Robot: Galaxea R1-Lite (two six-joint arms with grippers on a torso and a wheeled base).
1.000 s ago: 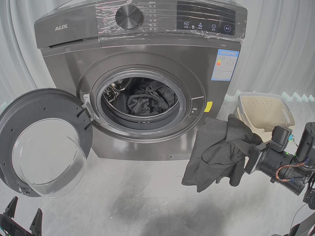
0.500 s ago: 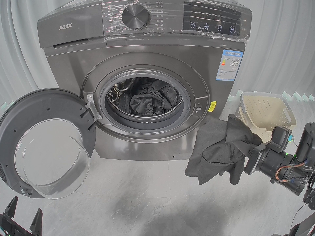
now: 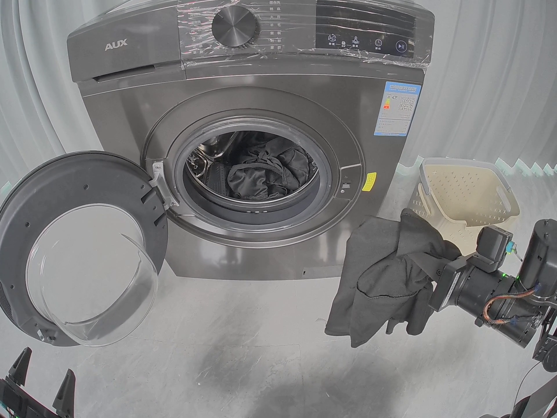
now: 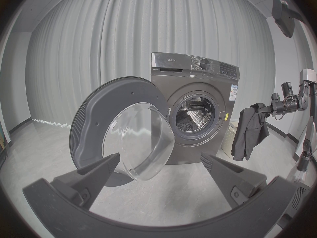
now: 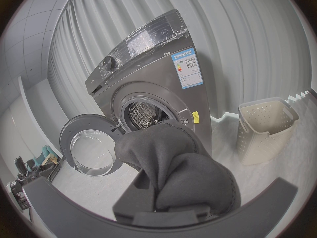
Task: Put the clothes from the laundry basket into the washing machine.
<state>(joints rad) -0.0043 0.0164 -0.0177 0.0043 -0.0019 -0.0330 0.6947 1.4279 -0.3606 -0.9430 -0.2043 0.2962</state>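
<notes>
Right gripper moves level, fingers clamped on dark garment hanging between washing machine and laundry basket; left gripper fingers spread wide, empty.

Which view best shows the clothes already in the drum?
The head view: it looks straight into the open drum at the dark clothes. The left wrist view shows them small; in the right wrist view the held garment blocks the lower drum.

Logo, sticker on washing machine
</notes>
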